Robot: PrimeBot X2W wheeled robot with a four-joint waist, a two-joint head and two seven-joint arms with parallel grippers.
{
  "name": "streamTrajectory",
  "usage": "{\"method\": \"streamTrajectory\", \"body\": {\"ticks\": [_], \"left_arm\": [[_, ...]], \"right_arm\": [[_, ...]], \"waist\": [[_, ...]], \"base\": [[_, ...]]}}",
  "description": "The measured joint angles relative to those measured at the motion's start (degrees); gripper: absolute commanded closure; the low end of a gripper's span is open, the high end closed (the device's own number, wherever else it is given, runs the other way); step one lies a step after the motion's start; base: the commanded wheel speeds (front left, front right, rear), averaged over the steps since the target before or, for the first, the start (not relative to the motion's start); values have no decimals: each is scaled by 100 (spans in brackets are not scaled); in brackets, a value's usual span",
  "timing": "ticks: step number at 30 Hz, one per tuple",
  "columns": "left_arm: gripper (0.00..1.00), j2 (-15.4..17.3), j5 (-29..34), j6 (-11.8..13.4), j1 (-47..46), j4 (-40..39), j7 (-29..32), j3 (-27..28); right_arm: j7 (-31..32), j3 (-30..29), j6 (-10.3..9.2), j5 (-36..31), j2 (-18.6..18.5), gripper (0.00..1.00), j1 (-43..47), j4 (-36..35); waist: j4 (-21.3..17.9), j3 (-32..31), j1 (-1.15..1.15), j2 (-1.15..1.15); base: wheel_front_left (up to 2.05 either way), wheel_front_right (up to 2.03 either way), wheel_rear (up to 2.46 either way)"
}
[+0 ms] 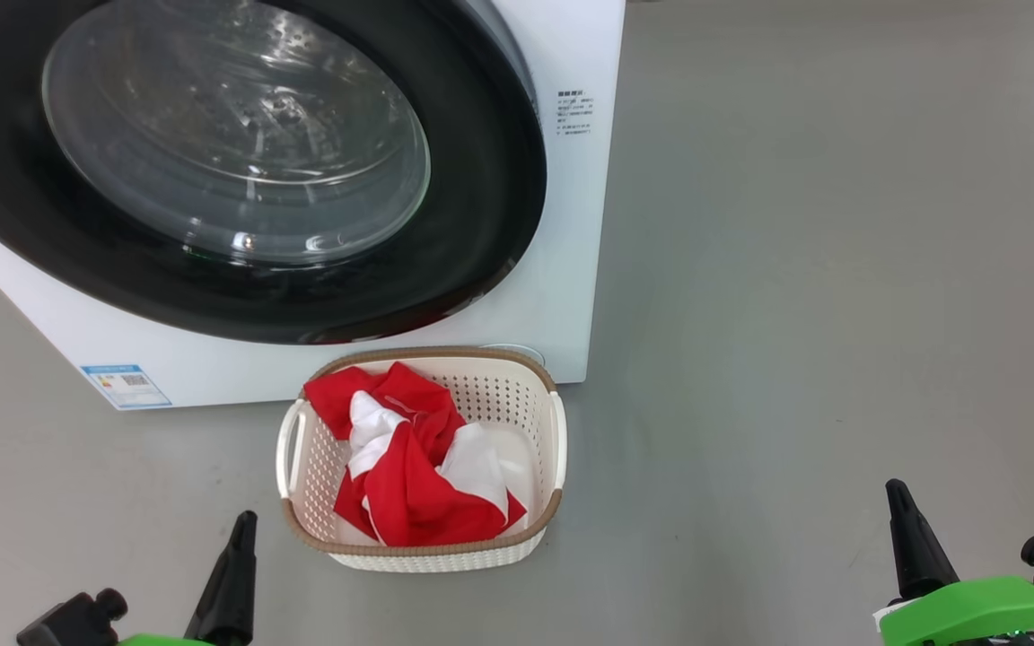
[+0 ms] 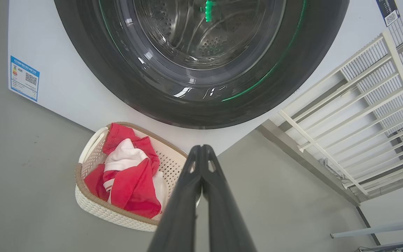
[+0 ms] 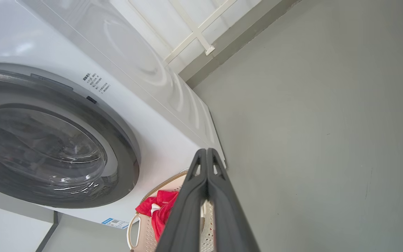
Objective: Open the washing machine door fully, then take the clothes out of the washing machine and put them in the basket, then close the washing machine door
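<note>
The washing machine (image 1: 562, 296) stands at the upper left of the head view, its black-rimmed glass door (image 1: 239, 152) lying flat against the front. On the floor just before it sits the cream basket (image 1: 546, 395) holding the red and white clothes (image 1: 409, 467). My left gripper (image 1: 243, 525) rests at the lower left, left of the basket, fingers pressed together and holding nothing. My right gripper (image 1: 896, 492) is at the lower right, well right of the basket, also shut and bare. The left wrist view shows the door (image 2: 201, 63), the basket (image 2: 93, 206) and the clothes (image 2: 131, 182).
Grey floor (image 1: 840, 269) spreads wide to the right of the machine. A white barred railing (image 2: 355, 115) stands beside the machine in the left wrist view. A blue label (image 1: 125, 384) marks the machine's lower front corner.
</note>
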Motion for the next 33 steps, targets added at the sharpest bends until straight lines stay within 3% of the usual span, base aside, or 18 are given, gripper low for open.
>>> {"method": "streamTrajectory", "body": {"ticks": [33], "left_arm": [[100,-90,-1872,0,-27,-1,509,218]], "right_arm": [[550,-29,-1,1897,-37,100,-132,-131]], "waist": [[-104,-182,0,0]], "base": [[0,0,0]]}}
